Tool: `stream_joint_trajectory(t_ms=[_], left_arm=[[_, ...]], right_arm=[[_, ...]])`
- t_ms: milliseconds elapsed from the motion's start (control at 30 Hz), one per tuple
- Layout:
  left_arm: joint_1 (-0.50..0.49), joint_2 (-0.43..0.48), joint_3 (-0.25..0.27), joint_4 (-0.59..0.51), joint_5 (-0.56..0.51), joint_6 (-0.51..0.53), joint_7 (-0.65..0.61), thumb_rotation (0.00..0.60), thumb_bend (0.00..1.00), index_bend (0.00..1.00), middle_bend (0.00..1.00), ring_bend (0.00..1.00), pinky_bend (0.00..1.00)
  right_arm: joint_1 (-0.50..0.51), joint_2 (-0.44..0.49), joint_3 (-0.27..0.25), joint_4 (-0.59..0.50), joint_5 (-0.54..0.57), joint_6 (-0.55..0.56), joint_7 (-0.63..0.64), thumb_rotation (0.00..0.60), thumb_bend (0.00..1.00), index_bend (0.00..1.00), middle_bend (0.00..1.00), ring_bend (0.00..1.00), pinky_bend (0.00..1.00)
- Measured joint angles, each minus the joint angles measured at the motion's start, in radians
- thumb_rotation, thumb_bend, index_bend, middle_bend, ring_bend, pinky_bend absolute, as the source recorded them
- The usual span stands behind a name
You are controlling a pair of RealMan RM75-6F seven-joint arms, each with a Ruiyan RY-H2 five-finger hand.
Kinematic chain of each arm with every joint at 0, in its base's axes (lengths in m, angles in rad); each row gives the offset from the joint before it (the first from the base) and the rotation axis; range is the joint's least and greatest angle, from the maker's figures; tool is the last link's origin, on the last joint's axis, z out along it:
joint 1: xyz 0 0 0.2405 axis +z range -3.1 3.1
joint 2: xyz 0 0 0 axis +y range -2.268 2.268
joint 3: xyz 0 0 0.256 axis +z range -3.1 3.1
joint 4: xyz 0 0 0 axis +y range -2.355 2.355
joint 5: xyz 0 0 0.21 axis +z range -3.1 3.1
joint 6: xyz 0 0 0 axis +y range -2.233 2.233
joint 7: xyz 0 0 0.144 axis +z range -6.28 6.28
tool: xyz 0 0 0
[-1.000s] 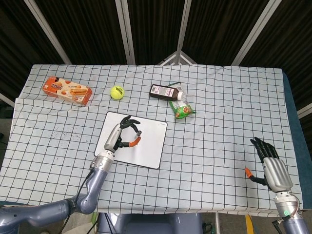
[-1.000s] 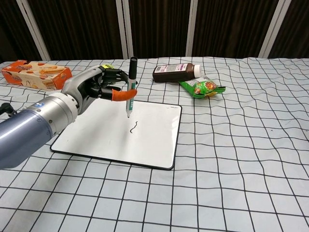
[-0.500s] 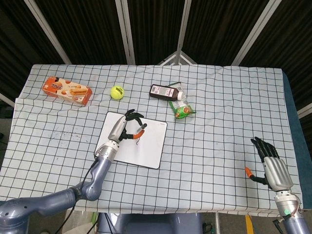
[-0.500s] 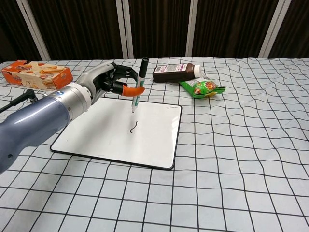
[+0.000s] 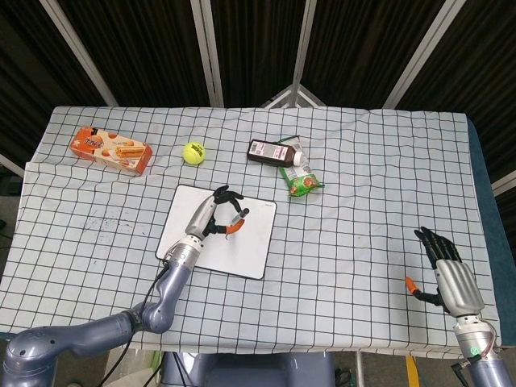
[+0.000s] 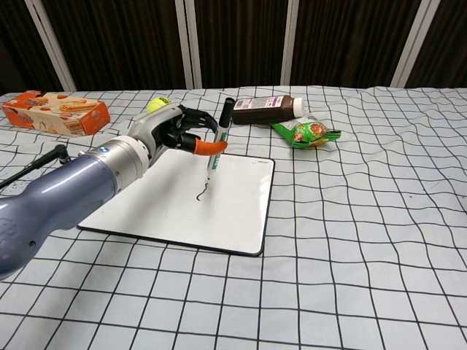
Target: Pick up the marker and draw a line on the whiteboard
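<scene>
The left hand (image 6: 171, 131) pinched the marker (image 6: 217, 144) upright over the whiteboard (image 6: 241, 211), by a squiggle (image 6: 202, 192). The right hand (image 5: 447, 270), well off the whiteboard, lay open-fingered.

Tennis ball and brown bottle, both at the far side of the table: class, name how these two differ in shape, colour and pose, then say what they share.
The tennis ball is round; the brown bottle is long and flat-sided. The ball is yellow-green; the bottle is dark brown with a pale label. The bottle lies on its side, while the ball has no side to lie on. Both rest on the checked cloth beyond the whiteboard, and neither hand touches them.
</scene>
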Motion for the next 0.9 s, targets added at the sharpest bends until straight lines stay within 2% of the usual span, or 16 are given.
stream_joint_trajectory(t_ms=[900], left_arm=[[0.005, 0.001, 0.01, 0.011, -0.005, -0.001, 0.008, 0.6, 0.52, 0.73, 0.27, 0.06, 0.11]], right_arm=[[0.0, -0.001, 0.001, 0.0, 0.0, 0.001, -0.003, 0.6, 0.33, 0.0, 0.0, 0.0, 0.0]])
